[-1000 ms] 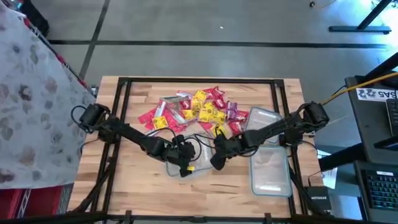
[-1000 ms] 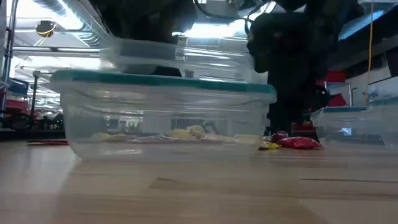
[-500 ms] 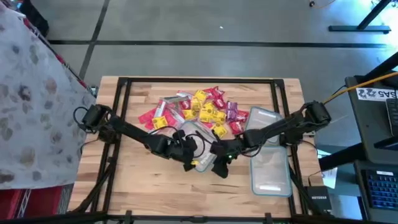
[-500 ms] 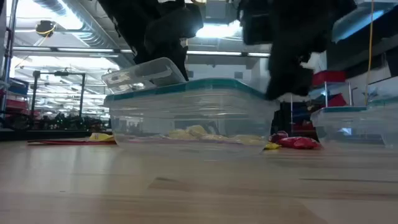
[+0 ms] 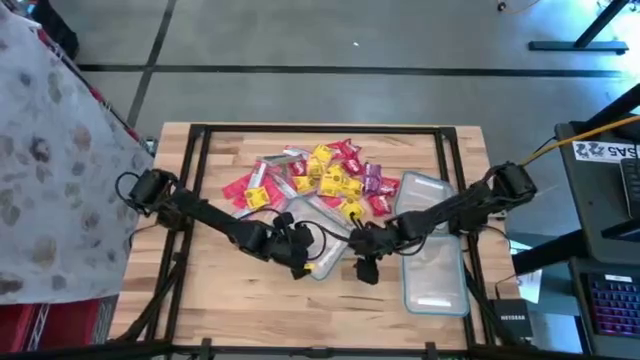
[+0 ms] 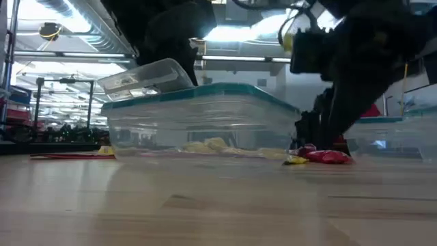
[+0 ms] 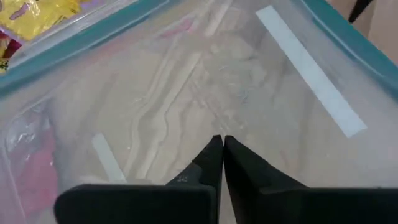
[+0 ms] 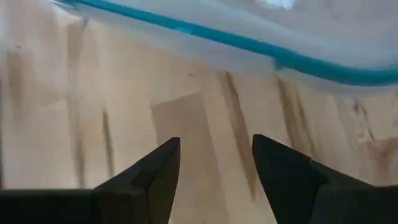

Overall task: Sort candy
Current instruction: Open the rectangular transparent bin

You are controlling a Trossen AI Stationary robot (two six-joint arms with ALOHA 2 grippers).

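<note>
near the middle of the tabletop [image 5: 210,290], the left gripper [image 5: 300,262], pinched shut, has dragged the clear teal-rimmed plastic container [image 5: 325,240] rightward toward the shiny wrapped candy [image 5: 325,175]; the right gripper [image 5: 366,268] has withdrawn, fingers parted and empty.

The table [image 5: 220,290] is showing a pale butcher-block wood top, its grain streaked and matt with a faint sheen in the low view. Beside the left gripper [image 7: 217,144], whose fingers [image 7: 245,171] are looking like dark matt plastic, a clear container [image 6: 198,126] is standing in smooth, glossy, see-through plastic with a teal rim. A second clear plastic container [image 5: 435,275] is lying just beside the right gripper [image 8: 214,149], equally smooth and slightly frosted. Beyond both grippers, the candy [image 5: 320,175] is glinting in shiny crinkled wrappers of red, yellow, purple and silvery film. A dark metal frame [image 5: 195,160] is edging the tabletop, looking matt.
</note>
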